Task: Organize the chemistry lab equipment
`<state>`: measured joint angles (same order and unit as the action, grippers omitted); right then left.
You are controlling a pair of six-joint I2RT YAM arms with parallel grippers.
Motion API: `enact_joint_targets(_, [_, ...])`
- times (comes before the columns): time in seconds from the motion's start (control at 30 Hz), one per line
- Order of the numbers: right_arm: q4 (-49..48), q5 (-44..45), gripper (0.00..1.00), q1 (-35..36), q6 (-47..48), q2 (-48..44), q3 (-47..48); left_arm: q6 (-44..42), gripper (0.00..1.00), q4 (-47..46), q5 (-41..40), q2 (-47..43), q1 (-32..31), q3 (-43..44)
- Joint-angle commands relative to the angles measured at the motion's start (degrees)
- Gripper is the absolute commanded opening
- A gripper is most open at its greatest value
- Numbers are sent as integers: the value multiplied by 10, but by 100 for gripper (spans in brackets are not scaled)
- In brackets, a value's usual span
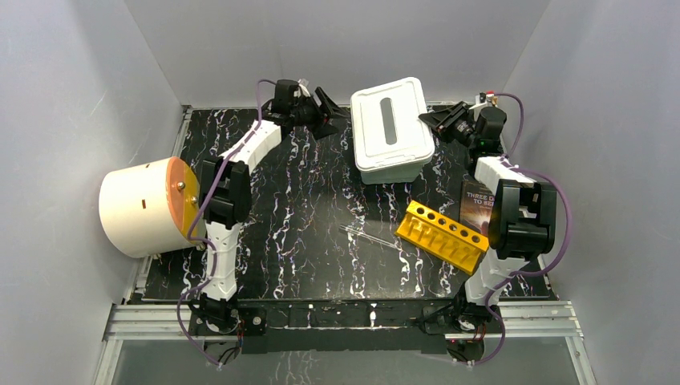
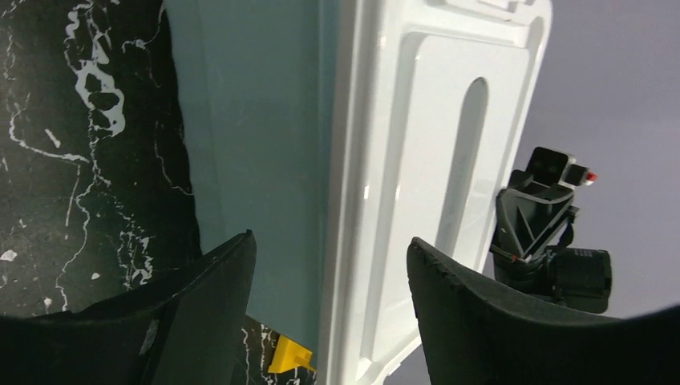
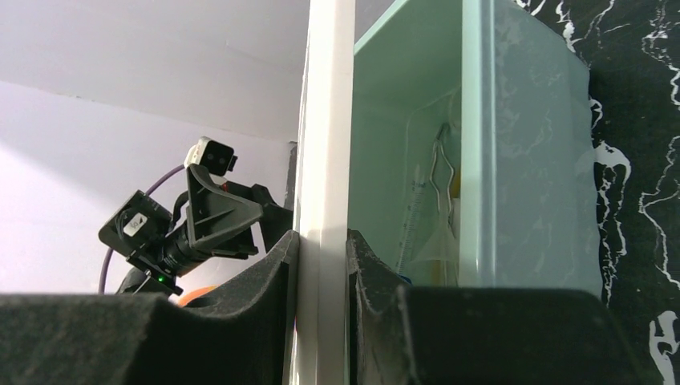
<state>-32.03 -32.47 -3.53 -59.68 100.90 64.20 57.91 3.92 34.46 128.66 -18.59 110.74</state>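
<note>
A pale green bin (image 1: 393, 164) with a white lid (image 1: 390, 120) stands at the back middle. My right gripper (image 1: 439, 123) is shut on the lid's right rim; in the right wrist view (image 3: 321, 237) both pads press that white rim (image 3: 327, 120). Scissors handles, a funnel and a tube show through the gap under the raised lid. My left gripper (image 1: 329, 112) is open and empty beside the bin's left side, its jaws spread before the lid edge (image 2: 330, 241). The yellow holed rack (image 1: 443, 236) and a thin glass rod (image 1: 369, 237) lie on the table.
The big white drum with an orange face (image 1: 148, 206) lies at the left edge. A dark-covered book (image 1: 477, 204) lies by the right arm, behind the rack. The rack's corner (image 2: 289, 355) shows in the left wrist view, as does the right gripper (image 2: 537, 224).
</note>
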Motion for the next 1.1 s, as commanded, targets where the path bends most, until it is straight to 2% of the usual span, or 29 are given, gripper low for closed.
enact_joint_targets(0.0, [-2,39,22,-14,48,-20,8,-22,67,35,0,1,-14,29])
enact_joint_targets(0.37, [105,108,38,-13,130,-31,28,-32,68,39,-6,0,-45,25])
enact_joint_targets(0.5, [111,120,52,-14,146,-30,28,-30,67,40,-12,1,-47,25])
enact_joint_targets(0.6, [116,126,59,-14,165,-34,35,-30,63,40,-16,3,-47,30])
enact_joint_targets(0.73, [130,137,63,-14,189,-44,36,-32,58,42,-25,1,-49,32])
enact_joint_targets(0.87, [150,122,65,-13,221,-44,32,-39,56,49,-36,1,-49,32])
enact_joint_targets(1.07, [156,64,76,-13,265,-51,13,-39,49,50,-41,17,-49,50])
